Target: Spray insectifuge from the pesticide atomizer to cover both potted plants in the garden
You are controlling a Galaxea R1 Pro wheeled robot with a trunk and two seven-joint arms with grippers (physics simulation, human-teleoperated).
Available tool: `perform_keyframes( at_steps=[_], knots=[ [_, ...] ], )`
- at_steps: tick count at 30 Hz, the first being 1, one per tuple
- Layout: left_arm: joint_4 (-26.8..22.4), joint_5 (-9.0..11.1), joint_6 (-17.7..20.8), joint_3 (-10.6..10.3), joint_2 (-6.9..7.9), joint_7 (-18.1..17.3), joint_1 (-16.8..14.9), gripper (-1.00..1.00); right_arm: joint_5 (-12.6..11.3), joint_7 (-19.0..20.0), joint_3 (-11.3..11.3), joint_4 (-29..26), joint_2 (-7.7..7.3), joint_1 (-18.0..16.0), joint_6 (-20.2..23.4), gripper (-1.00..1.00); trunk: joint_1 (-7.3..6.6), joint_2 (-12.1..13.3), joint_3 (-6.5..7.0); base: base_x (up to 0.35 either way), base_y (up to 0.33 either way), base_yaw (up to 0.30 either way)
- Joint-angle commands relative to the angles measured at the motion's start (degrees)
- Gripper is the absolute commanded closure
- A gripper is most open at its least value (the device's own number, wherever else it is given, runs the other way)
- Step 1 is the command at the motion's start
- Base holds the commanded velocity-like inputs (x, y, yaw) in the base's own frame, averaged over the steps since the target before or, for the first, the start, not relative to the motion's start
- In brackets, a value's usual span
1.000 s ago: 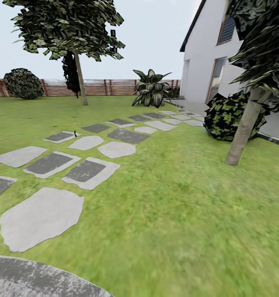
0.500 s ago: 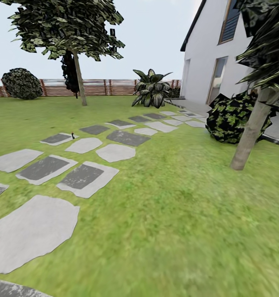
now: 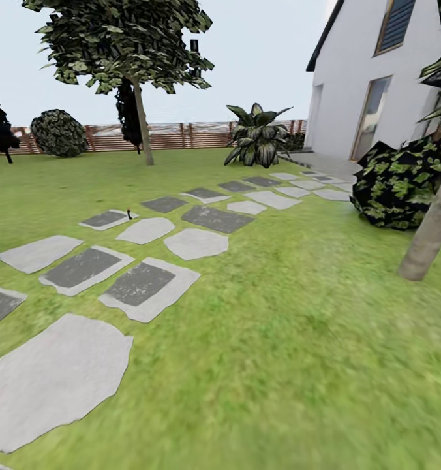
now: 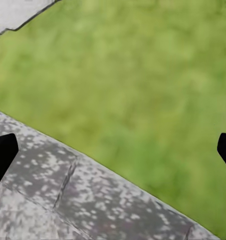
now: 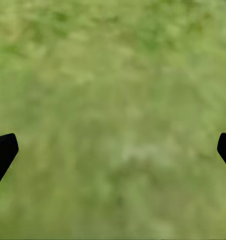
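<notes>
A small dark upright object, likely the pesticide atomizer [image 3: 128,213], is seen far ahead on a stepping stone [image 3: 107,219] in the lawn [image 3: 299,339]. The left gripper [image 4: 113,150] is spread wide above paved patio [image 4: 82,200] and grass; the right gripper [image 5: 113,150] is spread wide above grass.

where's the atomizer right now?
Head view: the pesticide atomizer is a small dark shape far off at left of centre, standing at the right edge of a dark stepping stone, short of the tree.
</notes>
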Motion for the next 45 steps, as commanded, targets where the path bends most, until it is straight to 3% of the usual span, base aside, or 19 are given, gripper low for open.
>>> perform_keyframes(
  at_steps=[1, 11, 37, 45],
  knots=[
    [0.1, 0.1, -0.2, 0.0, -0.01, 0.0, -0.1, -1.0, 0.5, 0.0, -0.2, 0.0, 0.03, 0.0, -0.2, -1.0, 0.02, 0.0, -0.05, 0.34, 0.0, 0.271],
    [0.1, 0.1, -0.2, 0.0, -0.01, 0.0, 0.0, -1.0, 0.5, 0.0, -0.2, 0.0, 0.03, 0.0, -0.2, -1.0, 0.02, 0.0, -0.05, 0.34, 0.0, 0.244],
    [0.1, 0.1, -0.2, 0.0, -0.01, 0.0, 0.0, -1.0, 0.5, 0.0, -0.2, 0.0, 0.03, 0.0, -0.2, -1.0, 0.02, 0.0, -0.05, 0.34, 0.0, 0.012],
    [0.1, 0.1, -0.2, 0.0, -0.01, 0.0, 0.0, -1.0, 0.5, 0.0, -0.1, 0.0, 0.03, 0.0, -0.2, -1.0, 0.02, 0.0, -0.05, 0.34, 0.0, 0.203]
  ],
)
